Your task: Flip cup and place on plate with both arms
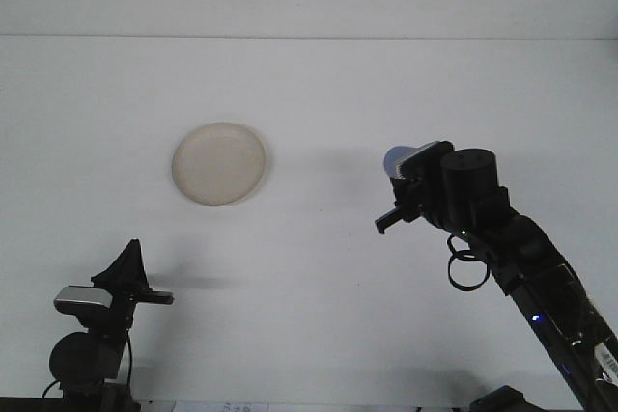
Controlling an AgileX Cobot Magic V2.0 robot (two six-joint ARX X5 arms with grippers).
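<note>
A round cream plate lies flat on the white table, left of centre. My right gripper is right of centre, raised off the table and shut on the blue cup. Only the cup's pale blue end shows at the gripper's upper left; the wrist hides the rest of it. The cup is well to the right of the plate and apart from it. My left gripper sits low at the bottom left, below the plate and far from both objects, with nothing seen in it.
The right arm runs from the bottom right corner up toward the middle, with a loop of black cable hanging beside it. The table's far edge meets the wall.
</note>
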